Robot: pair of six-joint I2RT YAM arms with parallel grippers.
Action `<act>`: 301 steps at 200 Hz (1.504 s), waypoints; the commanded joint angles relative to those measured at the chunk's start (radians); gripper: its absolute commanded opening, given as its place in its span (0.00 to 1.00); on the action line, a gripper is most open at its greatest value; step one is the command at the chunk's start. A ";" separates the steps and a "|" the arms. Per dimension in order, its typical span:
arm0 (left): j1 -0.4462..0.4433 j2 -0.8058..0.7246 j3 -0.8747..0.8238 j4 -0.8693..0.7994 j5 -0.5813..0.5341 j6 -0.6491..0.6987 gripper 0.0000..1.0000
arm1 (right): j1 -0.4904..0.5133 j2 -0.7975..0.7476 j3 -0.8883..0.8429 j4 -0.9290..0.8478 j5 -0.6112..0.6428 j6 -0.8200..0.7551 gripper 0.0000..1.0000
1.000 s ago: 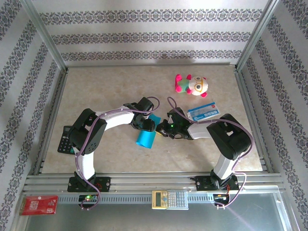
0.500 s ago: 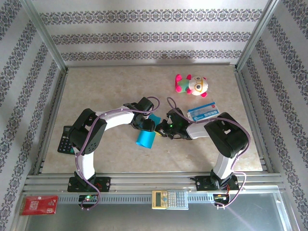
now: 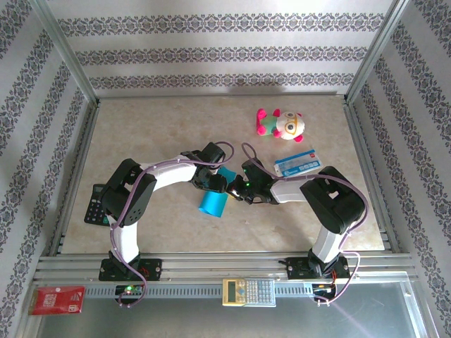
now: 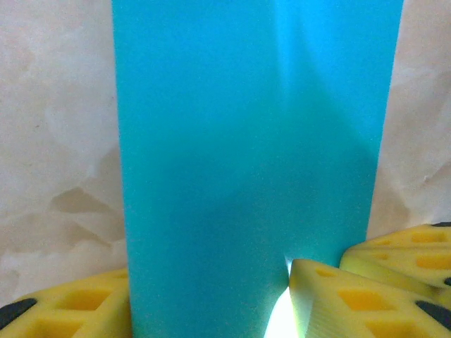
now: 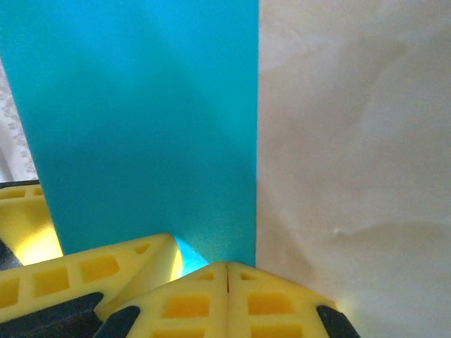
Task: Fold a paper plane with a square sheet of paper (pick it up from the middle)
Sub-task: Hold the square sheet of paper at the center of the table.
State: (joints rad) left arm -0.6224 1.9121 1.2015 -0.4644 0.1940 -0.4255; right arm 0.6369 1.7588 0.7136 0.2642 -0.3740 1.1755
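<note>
The teal-blue sheet of paper (image 3: 211,202) lies folded into a narrow strip on the table between both arms. In the left wrist view the paper (image 4: 254,141) shows slanting fold lines and runs up from my left gripper (image 4: 204,282). Its yellow fingers (image 4: 63,310) stand apart at either side of the strip. My right gripper (image 5: 227,269) is shut, its tips pressed together at the right edge of the paper (image 5: 141,127). From above, the left gripper (image 3: 211,180) and the right gripper (image 3: 235,189) meet around the strip's middle.
A plush toy (image 3: 280,124) and a white-and-blue card (image 3: 296,163) lie at the back right. A black calculator (image 3: 94,204) sits at the left edge. On the front rail rest a second calculator (image 3: 248,291) and a red card (image 3: 58,299).
My right gripper has hardly moved. The left arm and the paper have stayed in place.
</note>
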 commanded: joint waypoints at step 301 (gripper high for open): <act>0.055 -0.265 -0.074 0.015 0.198 -0.135 0.52 | 0.003 0.126 -0.057 -0.232 0.116 -0.034 0.00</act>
State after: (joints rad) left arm -0.5739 1.6718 1.1526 -0.5167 0.2756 -0.4858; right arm 0.6243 1.7771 0.7059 0.2844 -0.3927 1.1717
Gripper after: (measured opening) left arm 0.557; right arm 0.048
